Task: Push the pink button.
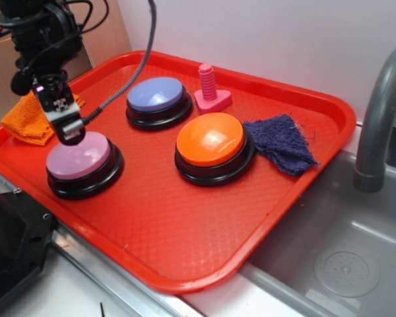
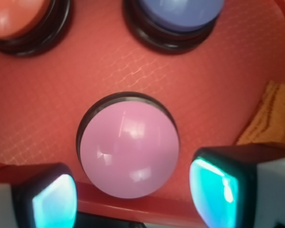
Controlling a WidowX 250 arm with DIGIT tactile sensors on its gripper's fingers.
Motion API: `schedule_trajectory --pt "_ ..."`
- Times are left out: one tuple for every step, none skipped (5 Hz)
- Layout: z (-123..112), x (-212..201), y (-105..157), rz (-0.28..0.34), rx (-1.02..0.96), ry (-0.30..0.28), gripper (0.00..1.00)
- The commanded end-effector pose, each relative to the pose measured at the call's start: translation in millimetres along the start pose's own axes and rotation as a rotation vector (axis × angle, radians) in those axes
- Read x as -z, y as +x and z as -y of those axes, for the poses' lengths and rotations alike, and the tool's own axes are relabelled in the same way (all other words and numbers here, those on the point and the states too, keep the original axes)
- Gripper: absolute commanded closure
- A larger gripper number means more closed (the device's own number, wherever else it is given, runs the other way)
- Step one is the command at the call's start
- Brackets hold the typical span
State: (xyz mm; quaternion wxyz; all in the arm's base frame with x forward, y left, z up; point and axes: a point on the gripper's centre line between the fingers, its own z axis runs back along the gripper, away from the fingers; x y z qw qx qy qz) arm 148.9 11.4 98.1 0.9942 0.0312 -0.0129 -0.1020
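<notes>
**A:** Where did the pink button (image 1: 79, 157) sit at that moment?

**B:** At the near-left corner of the red tray (image 1: 185, 244), close to the rim, well apart from the lavender-blue button (image 1: 157, 96) and the orange button (image 1: 211, 140). The small pink bolt toy (image 1: 210, 89) stood further back, and was not the target.

**A:** And the gripper (image 1: 67, 130)?

**B:** It hung above the pink dome, clear of it. In the wrist view the fingers (image 2: 213, 190) stood spread apart, one on each side of the dome, holding nothing.

**A:** So how should the press have gone?

**B:** My judgement: a glossy dome pushed at its edge would likely let the tip slide off. Better to stay over the crown, bring the fingers together so one blunt tip met it, then drive straight down until the dome sank.

**A:** Any hazard?

**B:** The orange cloth (image 1: 26, 122) in the tray's left corner, and the tray rim below.
</notes>
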Motion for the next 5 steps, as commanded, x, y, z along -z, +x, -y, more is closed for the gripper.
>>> schedule_trajectory --pt "-3.5 -19.6 8.7 0.051 -0.037 0.001 0.0" --pt "-4.7 -25.7 6.2 0.036 -0.069 -0.012 0.0" --pt "-4.7 -29.0 6.5 0.034 -0.073 -0.008 0.0" --pt "-4.9 -32.6 5.9 0.037 -0.081 -0.015 0.0" --pt "-5.0 -38.3 4.1 0.053 -0.085 -0.008 0.0"
